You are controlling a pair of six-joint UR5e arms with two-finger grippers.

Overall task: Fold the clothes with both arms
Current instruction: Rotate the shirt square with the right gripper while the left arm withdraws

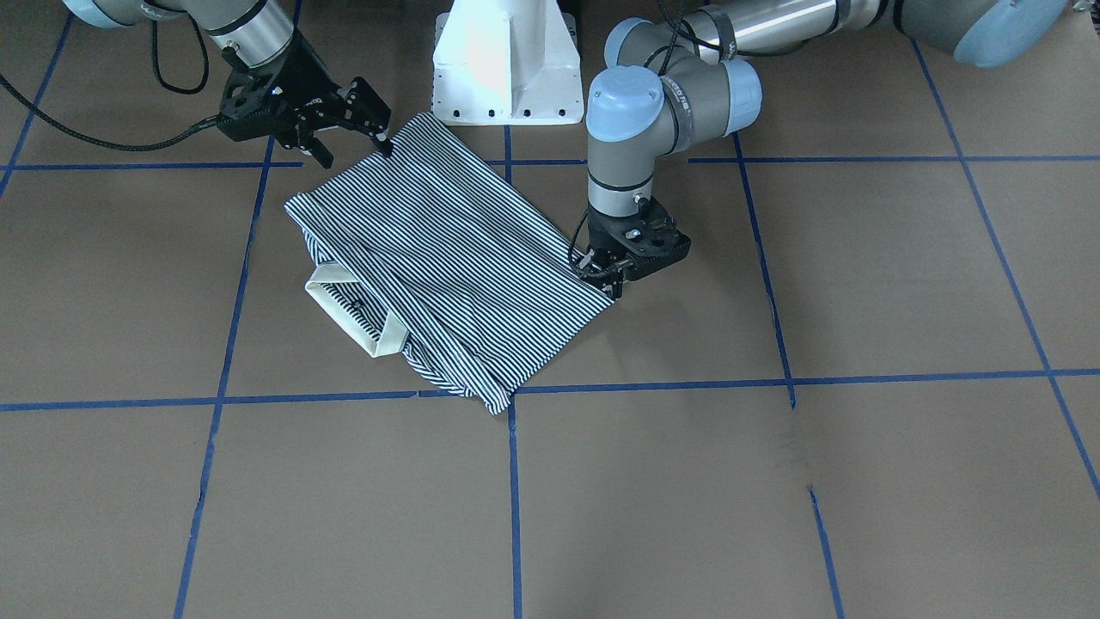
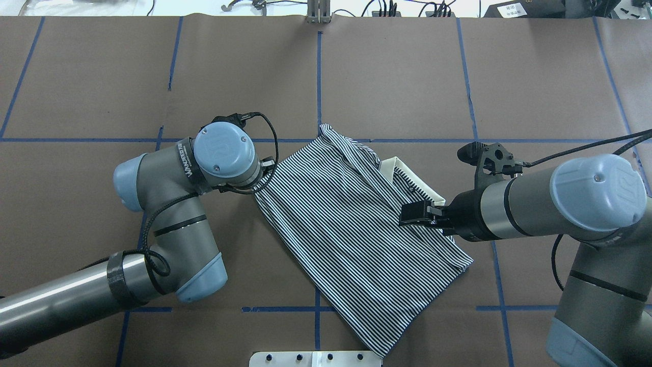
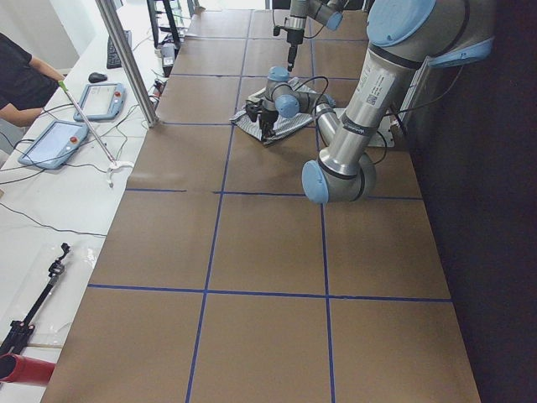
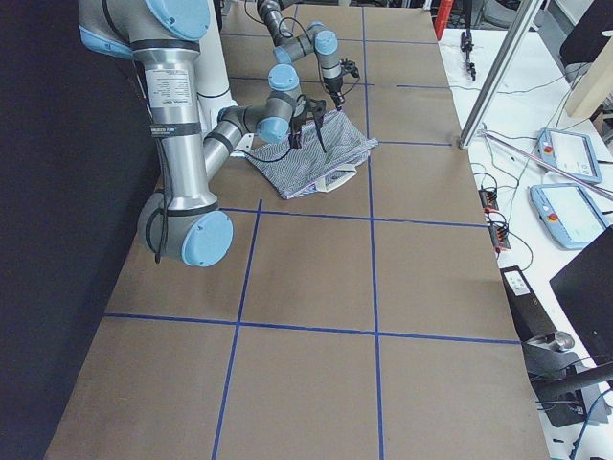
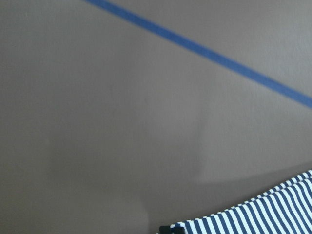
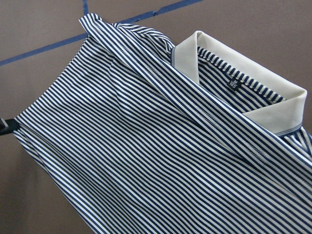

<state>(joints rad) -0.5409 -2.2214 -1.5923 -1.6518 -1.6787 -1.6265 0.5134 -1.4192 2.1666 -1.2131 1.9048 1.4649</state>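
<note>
The polo shirt [image 2: 351,229] lies folded into a slanted rectangle on the table [image 2: 407,76], in the middle and near the white pedestal base [image 1: 507,69]. Its white collar [image 2: 423,186] shows past the folded edge on the right. The left gripper [image 1: 604,279] points straight down at the shirt's left corner, its jaws clenched on cloth. The right gripper [image 1: 357,155] hangs above the shirt's right side, jaws spread and holding nothing. With the 2 arms at opposite sides, the placing suits 1 more fold or a final smoothing.
</note>
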